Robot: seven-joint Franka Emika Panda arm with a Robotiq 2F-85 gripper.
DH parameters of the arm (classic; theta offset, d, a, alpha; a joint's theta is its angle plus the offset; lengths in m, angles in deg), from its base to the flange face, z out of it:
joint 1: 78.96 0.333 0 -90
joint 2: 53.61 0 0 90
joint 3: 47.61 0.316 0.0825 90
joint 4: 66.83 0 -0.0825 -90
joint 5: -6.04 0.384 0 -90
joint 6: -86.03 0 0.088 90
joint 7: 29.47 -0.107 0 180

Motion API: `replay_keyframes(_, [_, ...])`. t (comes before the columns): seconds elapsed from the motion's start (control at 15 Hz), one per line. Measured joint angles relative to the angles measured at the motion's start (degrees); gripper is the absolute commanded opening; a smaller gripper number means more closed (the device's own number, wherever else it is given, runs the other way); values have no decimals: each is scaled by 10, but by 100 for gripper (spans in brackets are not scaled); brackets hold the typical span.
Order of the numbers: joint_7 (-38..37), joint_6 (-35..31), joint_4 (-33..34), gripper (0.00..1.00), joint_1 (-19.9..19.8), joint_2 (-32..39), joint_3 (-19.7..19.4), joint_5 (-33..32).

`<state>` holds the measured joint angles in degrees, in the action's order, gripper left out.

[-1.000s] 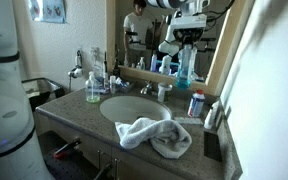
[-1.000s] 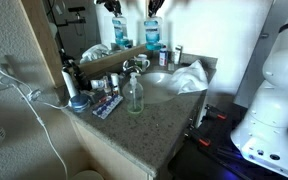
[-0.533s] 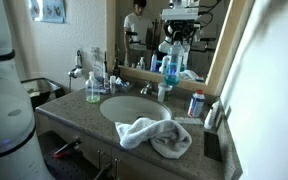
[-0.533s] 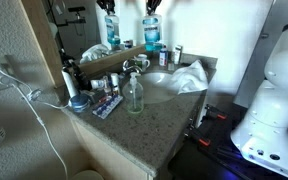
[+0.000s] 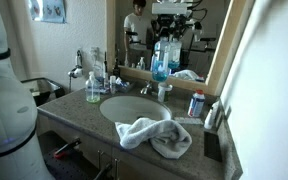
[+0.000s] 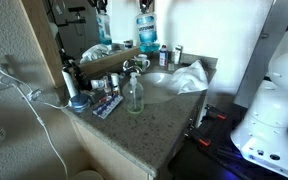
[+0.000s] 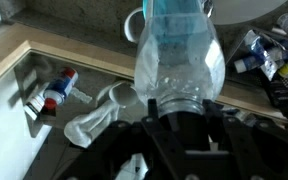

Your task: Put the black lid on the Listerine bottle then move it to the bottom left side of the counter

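Gripper (image 7: 181, 108) is clamped on the Listerine bottle (image 5: 161, 62), raised above the sink (image 5: 124, 106) rear edge. Carry it upright, well clear of the sink, to the counter (image 5: 76, 120).

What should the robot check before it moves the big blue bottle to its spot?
1. Fingers shut on the Listerine bottle: ok.
2. Bottle lifted off the counter: ok, it hangs in the air.
3. Black lid on: cannot tell, the fingers hide the top.
4. Front of the counter free: not ok, a towel lies there.
5. Soap bottle apart from the held bottle: ok.
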<state>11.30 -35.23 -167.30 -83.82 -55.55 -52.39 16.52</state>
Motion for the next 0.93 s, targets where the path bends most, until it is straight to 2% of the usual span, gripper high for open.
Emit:
replay_keyframes(0.53, [105, 12, 0, 23, 29, -1, 13, 58])
replay_keyframes(0.93, [176, 45, 0, 23, 45, 10, 26, 96])
